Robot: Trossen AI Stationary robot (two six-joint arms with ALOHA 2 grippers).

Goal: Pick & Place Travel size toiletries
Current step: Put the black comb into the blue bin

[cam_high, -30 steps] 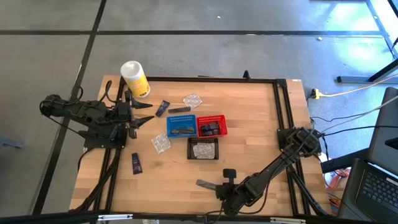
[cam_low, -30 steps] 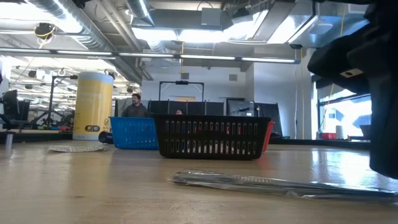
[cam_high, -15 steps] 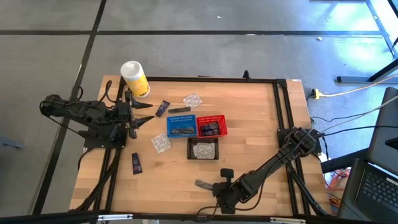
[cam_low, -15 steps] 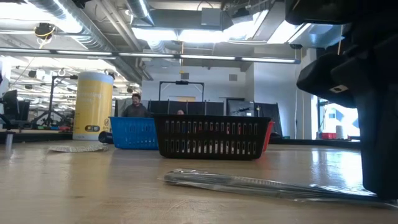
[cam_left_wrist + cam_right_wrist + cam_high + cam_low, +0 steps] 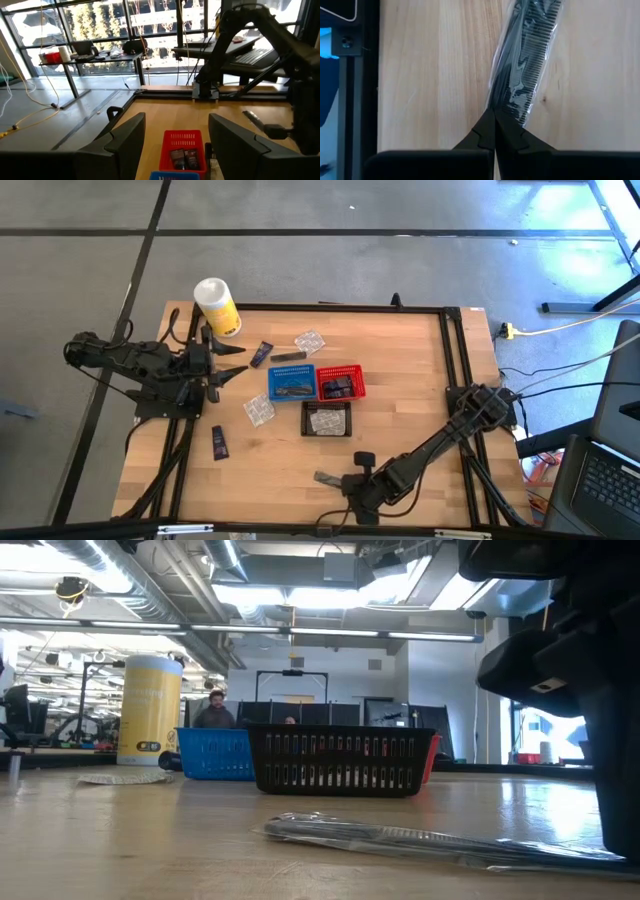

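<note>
A dark comb in a clear crinkly packet (image 5: 525,55) lies near the table's front edge (image 5: 328,477). My right gripper (image 5: 493,116) points steeply down, shut at the packet's end, also seen in the high view (image 5: 350,485). A navy tube (image 5: 261,354), another comb in a packet and a clear packet (image 5: 310,340) lie beyond the baskets. Another clear packet (image 5: 258,410) and navy tube (image 5: 218,442) lie on the left. My left gripper (image 5: 235,363) hangs open and level above the table's left side, touching nothing. My right gripper pinches the end of the clear packet (image 5: 499,102) between its two fingertips (image 5: 485,125). The fingers come from above, slanting, roughly in line with the packet's length. The rest of the packet (image 5: 430,837) lies flat on the table.
A blue basket (image 5: 291,383), a red basket (image 5: 341,382) and a black basket (image 5: 327,419) stand mid-table, each with items inside. A white-and-yellow canister (image 5: 217,306) stands at the far left corner. Black rails (image 5: 452,360) frame the table. People show in the room behind.
My right gripper has tipped steeper and sunk a little toward the table, staying shut. The comb packet has slid slightly toward the table's left edge, still flat on the wood.
</note>
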